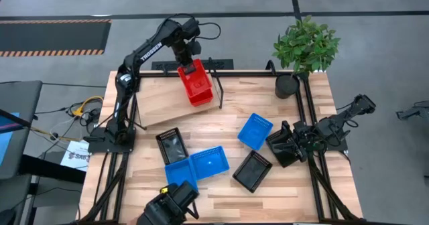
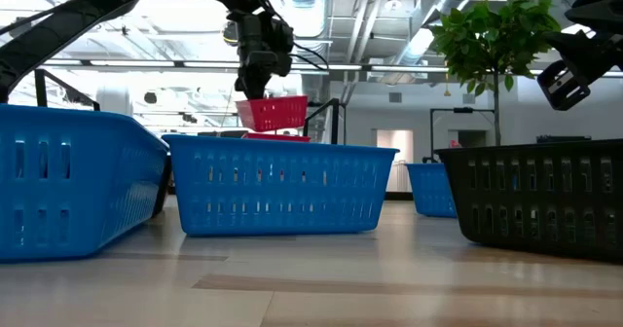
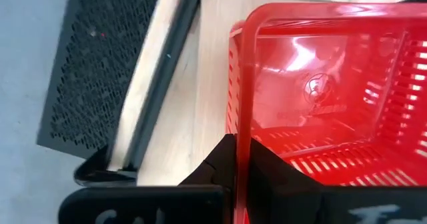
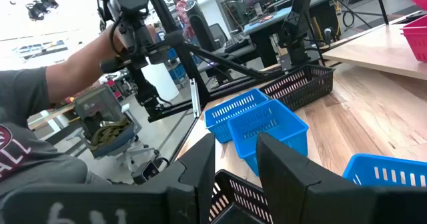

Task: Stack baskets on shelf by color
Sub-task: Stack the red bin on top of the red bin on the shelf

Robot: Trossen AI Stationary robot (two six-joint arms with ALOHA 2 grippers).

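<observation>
Wooden boards make the table top [image 1: 221,188], and the tilted shelf [image 1: 161,101] sits at about eleven o'clock on it, where the left gripper [image 1: 185,61] is pinched tight on the rim of a red basket [image 1: 195,83] held over the shelf's right part. Lower down, going left to right, lie a black basket [image 1: 171,146], two blue baskets [image 1: 196,168] side by side at six o'clock, another black basket [image 1: 253,171], and one more blue basket [image 1: 255,130] near the middle, so I count three blue and two black lying loose. At three o'clock the right gripper [image 1: 289,144] waits with its fingers a little apart, by another black basket [image 4: 235,196] that shows at its fingers in the right wrist view.
</observation>
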